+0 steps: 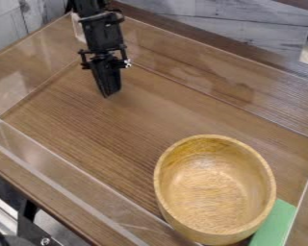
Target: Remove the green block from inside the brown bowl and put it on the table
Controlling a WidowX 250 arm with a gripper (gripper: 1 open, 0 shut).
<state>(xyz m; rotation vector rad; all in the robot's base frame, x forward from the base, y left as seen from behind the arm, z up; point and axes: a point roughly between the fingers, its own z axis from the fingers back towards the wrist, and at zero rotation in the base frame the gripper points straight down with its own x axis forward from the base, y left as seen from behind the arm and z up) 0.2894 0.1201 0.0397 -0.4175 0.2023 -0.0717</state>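
The brown bowl [215, 188] stands at the near right of the table [105, 144]. Its hollow shows only bare wood grain, with no green block inside. A green flat-sided piece [283, 227] lies just outside the bowl's right rim, cut off by the bottom corner of the frame; I cannot tell whether it is the green block. My gripper [107, 89] hangs far off at the back left, pointing down just above the tabletop, its fingers shut together with nothing between them.
Low clear acrylic walls [66, 173] edge the table along the near left and back. A wide stretch of wood-grain surface separates the gripper from the bowl.
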